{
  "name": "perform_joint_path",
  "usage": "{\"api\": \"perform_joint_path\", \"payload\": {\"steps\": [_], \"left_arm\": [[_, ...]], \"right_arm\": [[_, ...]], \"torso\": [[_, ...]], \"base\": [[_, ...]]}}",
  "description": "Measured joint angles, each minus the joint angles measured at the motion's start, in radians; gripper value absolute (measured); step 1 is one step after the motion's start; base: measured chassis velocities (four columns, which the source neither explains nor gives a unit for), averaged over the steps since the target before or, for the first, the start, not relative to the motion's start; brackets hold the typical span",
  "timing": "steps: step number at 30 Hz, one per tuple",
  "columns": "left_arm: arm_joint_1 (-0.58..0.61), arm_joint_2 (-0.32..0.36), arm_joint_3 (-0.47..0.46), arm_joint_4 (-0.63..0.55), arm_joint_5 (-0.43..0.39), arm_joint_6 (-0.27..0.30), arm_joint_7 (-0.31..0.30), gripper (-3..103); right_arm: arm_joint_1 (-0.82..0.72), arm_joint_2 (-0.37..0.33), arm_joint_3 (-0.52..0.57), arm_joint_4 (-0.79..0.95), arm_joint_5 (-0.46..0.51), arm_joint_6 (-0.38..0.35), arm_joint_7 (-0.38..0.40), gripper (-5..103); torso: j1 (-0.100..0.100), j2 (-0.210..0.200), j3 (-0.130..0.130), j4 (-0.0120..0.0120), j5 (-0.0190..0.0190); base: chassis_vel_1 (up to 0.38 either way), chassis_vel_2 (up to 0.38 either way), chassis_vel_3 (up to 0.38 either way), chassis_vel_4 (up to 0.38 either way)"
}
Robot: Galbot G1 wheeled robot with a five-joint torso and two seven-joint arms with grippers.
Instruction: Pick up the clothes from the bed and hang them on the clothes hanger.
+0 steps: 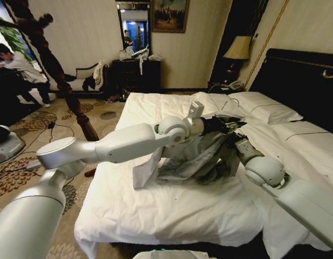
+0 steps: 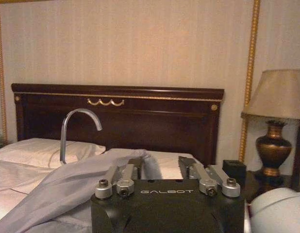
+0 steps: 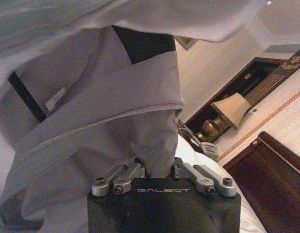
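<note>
Hotel bedroom, white bed [image 1: 172,216] under a dark headboard [image 2: 140,114]. "GALBOT" is printed on both wrist housings. Left gripper [image 2: 162,167] over mid-bed — fingers spread, grey clothes [image 1: 193,159] draped against one side, silver hanger hook [image 2: 75,131] rising beside it. Right gripper [image 3: 158,167] is pinched on a fold of the clothes; black hanger [image 3: 26,97] strips show through the cloth, mostly hidden. Bedside lamp [image 2: 276,121] at far right.

Both arms reach forward and meet mid-scene. The left gripper [image 2: 159,167] holds its fingers slightly parted; just beside it, the right gripper [image 3: 158,167] has fingers pinched together.
</note>
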State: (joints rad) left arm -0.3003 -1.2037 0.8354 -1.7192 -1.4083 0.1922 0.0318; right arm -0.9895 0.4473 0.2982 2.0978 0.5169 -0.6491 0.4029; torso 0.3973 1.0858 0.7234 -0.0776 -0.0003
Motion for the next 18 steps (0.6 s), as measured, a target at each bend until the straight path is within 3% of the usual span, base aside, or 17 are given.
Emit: {"api": "perform_joint_path", "payload": {"steps": [3,8,11,12,13,18], "left_arm": [[-0.004,0.035,-0.002,-0.026,-0.01,0.01,0.024,58],[-0.013,0.082,0.014,-0.058,-0.009,0.017,0.056,70],[-0.021,0.117,0.026,-0.088,0.0,0.021,0.07,85],[-0.022,0.119,0.027,-0.091,0.001,0.021,0.072,85],[-0.026,0.129,0.028,-0.1,0.006,0.021,0.076,96],[-0.026,0.15,0.005,-0.115,0.02,0.015,0.074,100]], "right_arm": [[-0.001,0.007,-0.001,-0.005,-0.004,0.006,0.007,19],[0.002,0.011,-0.001,-0.009,-0.004,0.009,0.009,19],[-0.003,0.013,0.002,-0.01,-0.004,0.014,0.008,19],[-0.004,0.014,0.003,-0.009,-0.005,0.015,0.008,19],[-0.005,0.017,0.003,-0.008,-0.005,0.016,0.008,19],[-0.009,0.026,0.003,-0.007,-0.016,0.021,0.008,19]], "torso": [[0.0,0.0,0.0,-0.0005,0.0001],[0.0,0.0,0.0,-0.0001,0.0002],[0.0,0.0,0.0,-0.0002,0.0001],[0.0,0.0,0.0,-0.0003,0.0001],[0.0,0.0,0.0,-0.0005,0.0002],[0.0,0.0,0.0,-0.0004,0.0001]], "base": [[0.0,0.0,0.0,0.0],[0.0,0.0,0.0,0.0],[0.0,0.0,0.0,0.0],[0.0,0.0,0.0,0.0],[0.0,0.0,0.0,0.0],[0.0,0.0,0.0,0.0]]}}
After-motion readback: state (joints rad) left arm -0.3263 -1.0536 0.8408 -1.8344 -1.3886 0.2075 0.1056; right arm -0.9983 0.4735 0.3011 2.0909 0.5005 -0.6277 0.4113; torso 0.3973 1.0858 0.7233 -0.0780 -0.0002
